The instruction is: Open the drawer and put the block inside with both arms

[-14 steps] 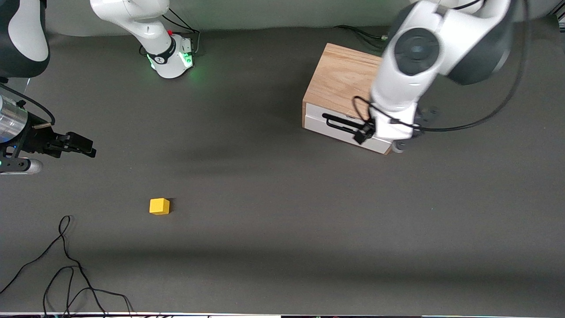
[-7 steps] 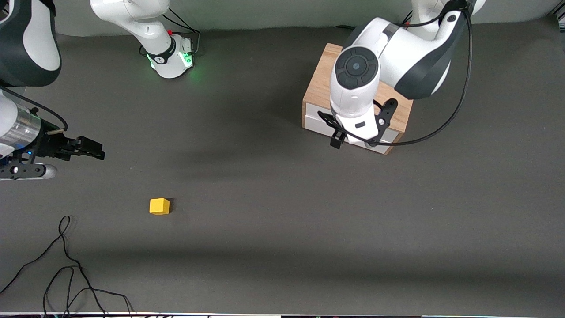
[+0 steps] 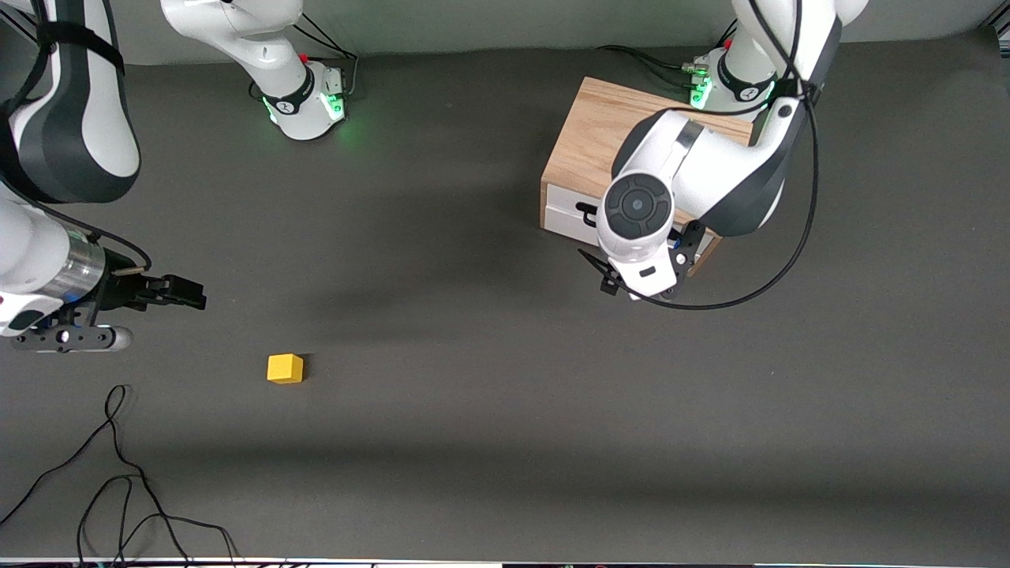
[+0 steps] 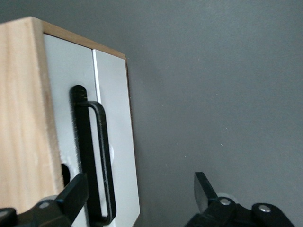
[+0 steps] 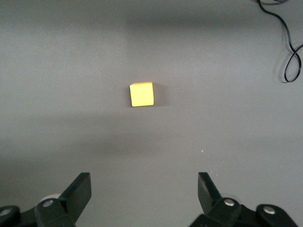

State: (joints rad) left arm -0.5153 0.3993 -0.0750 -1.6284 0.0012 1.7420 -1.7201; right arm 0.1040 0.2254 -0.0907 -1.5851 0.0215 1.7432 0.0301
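Note:
The yellow block (image 3: 285,368) lies on the grey table toward the right arm's end, and shows in the right wrist view (image 5: 142,94). My right gripper (image 3: 188,299) is open and empty above the table, short of the block; its open jaws show in its own wrist view (image 5: 144,189). The oak box (image 3: 604,130) holds the drawer (image 3: 564,219), which looks shut, with its white front (image 4: 113,137) and black handle (image 4: 102,156). My left gripper (image 4: 141,191) is open in front of the drawer, one finger (image 4: 75,195) by the handle. In the front view it is hidden under its wrist (image 3: 637,207).
Loose black cables (image 3: 118,473) lie near the front edge at the right arm's end, and show in the right wrist view (image 5: 291,56). The arms' green-lit bases (image 3: 308,102) stand along the back edge, one (image 3: 738,83) just past the box.
The left arm's wrist has swung across the drawer front and come down in front of it. The right gripper has moved closer to the block. Block and drawer have not moved.

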